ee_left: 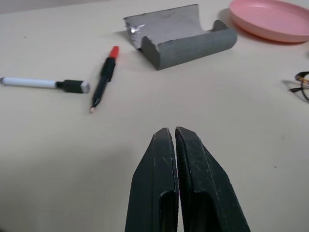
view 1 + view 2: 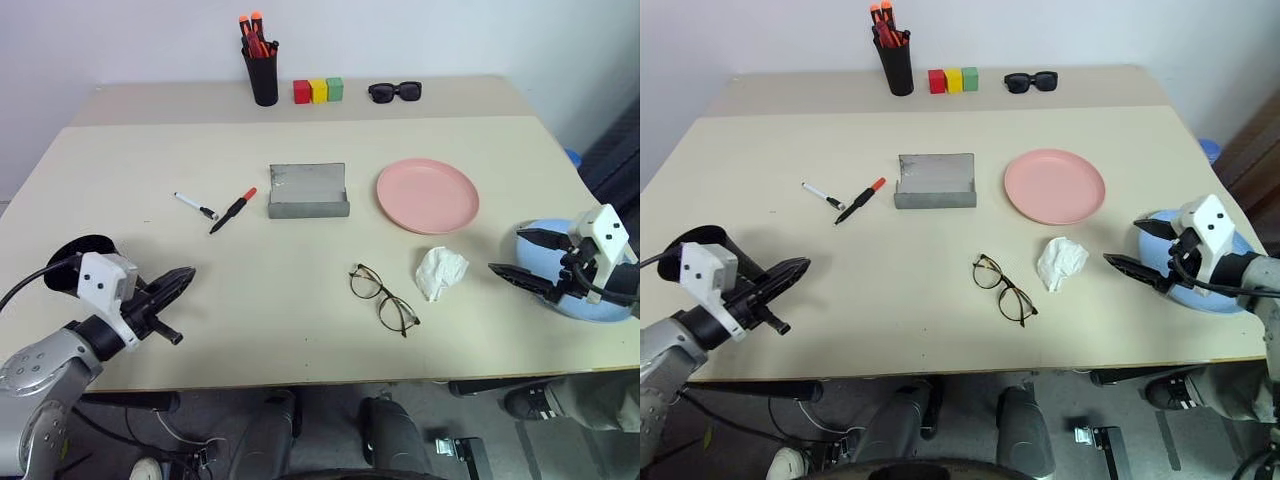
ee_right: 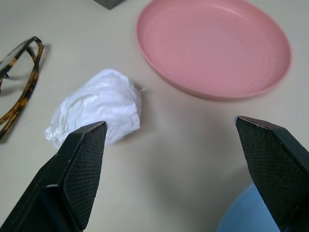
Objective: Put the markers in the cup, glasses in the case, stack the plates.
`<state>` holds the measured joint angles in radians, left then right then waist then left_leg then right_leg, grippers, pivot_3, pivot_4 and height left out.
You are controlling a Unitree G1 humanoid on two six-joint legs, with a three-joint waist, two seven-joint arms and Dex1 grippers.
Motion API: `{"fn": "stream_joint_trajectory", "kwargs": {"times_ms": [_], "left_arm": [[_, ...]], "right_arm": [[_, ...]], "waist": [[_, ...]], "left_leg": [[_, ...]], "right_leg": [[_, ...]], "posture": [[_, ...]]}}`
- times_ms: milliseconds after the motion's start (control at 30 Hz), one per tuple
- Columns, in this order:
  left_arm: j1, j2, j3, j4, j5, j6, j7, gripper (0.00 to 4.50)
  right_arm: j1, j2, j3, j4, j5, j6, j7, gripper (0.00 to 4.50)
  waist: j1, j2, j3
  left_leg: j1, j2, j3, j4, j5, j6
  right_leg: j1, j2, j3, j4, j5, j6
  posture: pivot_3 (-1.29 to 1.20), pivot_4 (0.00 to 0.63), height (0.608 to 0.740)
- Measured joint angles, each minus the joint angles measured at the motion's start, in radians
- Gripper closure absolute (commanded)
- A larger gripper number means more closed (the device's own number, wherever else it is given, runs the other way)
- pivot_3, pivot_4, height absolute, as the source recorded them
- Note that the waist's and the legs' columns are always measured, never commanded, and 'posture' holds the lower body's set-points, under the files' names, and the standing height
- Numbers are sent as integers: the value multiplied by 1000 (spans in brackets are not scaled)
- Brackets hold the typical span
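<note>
Two markers lie left of centre: a white one with a black cap (image 2: 195, 205) and a black one with a red cap (image 2: 233, 210). The grey case (image 2: 308, 192) stands open beside them, with the pink plate (image 2: 428, 195) to its right. The tortoiseshell-framed glasses (image 2: 383, 298) lie folded near the front. The black cup (image 2: 75, 250) sits at the left, partly hidden behind my left wrist. My left gripper (image 2: 178, 282) is shut and empty, hovering in front of the cup. My right gripper (image 2: 508, 252) is open over the light blue plate (image 2: 600, 305), holding nothing.
A crumpled white tissue (image 2: 440, 272) lies between the glasses and the blue plate. At the back stand a tall black pen holder (image 2: 262, 68) with orange-tipped pens, three coloured blocks (image 2: 318, 90) and black sunglasses (image 2: 395, 92). The blue plate sits close to the table's right edge.
</note>
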<state>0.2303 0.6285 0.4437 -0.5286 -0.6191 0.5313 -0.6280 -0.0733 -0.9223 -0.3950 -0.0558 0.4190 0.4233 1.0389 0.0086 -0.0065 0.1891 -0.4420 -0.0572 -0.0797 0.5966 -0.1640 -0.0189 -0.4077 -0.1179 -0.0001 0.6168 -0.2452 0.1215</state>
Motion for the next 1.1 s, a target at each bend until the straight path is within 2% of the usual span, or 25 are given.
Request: {"fn": "stream_joint_trajectory", "kwargs": {"times_ms": [400,567,667,767,1100], "left_arm": [[-1,13,-1,8,2,6,-8,4404],[-163,-1,-99,9,35,61,100,4404],[-293,-42,-205,13,78,129,199,4404],[-353,-50,-304,3,114,193,253,4404],[-449,-142,-353,3,153,305,375,4404]], "right_arm": [[-27,49,47,-110,17,53,-100,172],[-126,146,155,-146,4,56,-197,172],[-173,193,191,-142,-11,47,-234,172],[-184,225,224,-142,-12,42,-249,172],[-256,309,303,-91,-22,10,-243,172]], "waist": [[3,0,0],[5,0,0],[7,-2,0],[2,-2,0],[5,-2,0]], "left_leg": [[-1,0,0,0,0,0],[-1,0,0,0,0,1],[-1,-1,-1,0,1,3],[0,-1,0,0,1,3],[0,-1,-1,2,2,3]], "right_leg": [[0,0,0,-1,0,0],[0,0,-1,-1,1,-1],[1,1,-1,-2,1,0],[1,2,-1,-1,1,1],[2,3,-1,2,1,1]], "posture": [[0,150,740],[0,150,740],[0,150,740],[0,150,740],[0,150,740]]}}
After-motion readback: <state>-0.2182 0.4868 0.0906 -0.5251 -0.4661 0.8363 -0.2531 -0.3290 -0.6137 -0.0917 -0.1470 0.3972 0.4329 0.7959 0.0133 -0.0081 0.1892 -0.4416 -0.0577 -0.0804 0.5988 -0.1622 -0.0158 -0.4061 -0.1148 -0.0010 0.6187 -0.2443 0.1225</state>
